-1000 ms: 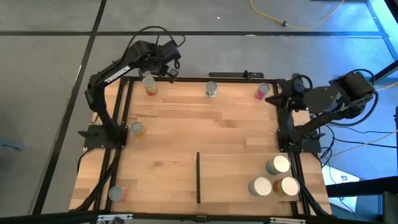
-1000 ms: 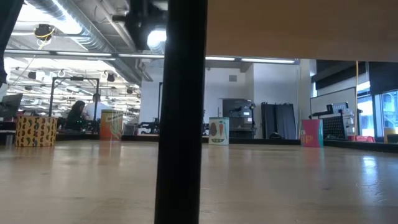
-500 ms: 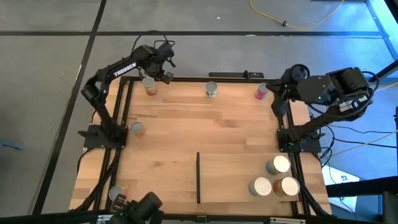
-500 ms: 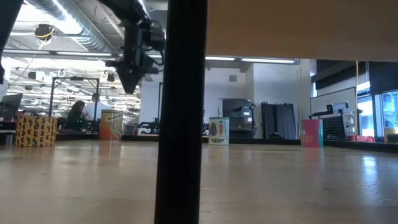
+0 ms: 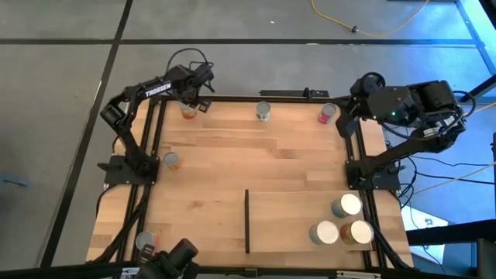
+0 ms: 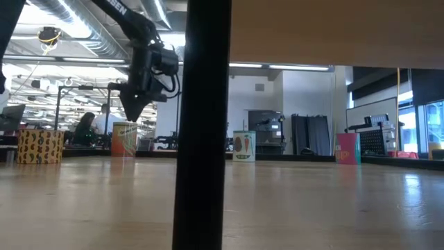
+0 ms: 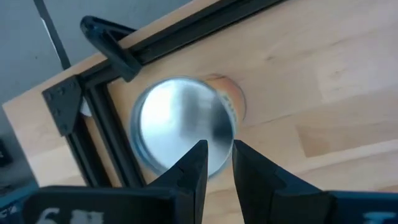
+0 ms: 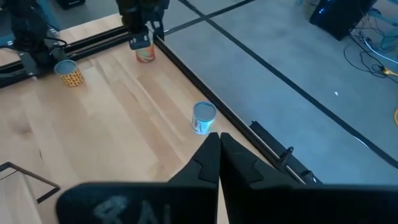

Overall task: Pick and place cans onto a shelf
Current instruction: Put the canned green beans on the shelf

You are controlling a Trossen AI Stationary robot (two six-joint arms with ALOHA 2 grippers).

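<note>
— Where is the left gripper [image 5: 193,99] seen?

— It is poised directly above the orange can [image 5: 187,109] in the tabletop's [image 5: 232,167] far left corner. Its fingers are shown nearly closed, a narrow gap between the tips, and nothing is held.

— And the right gripper [image 5: 346,122]?

— It is raised at the far right corner beside the pink can [image 5: 326,115], fingers pressed together, empty.

— Where are the other cans placed?

— A green-and-white can [image 5: 263,111] is seen at the middle of the far edge, a yellow can [image 5: 171,160] at the left edge, one [image 5: 145,241] in the near left corner. Three cans [image 5: 343,222] are clustered on the shelf [image 5: 287,221] at the near right corner.
</note>
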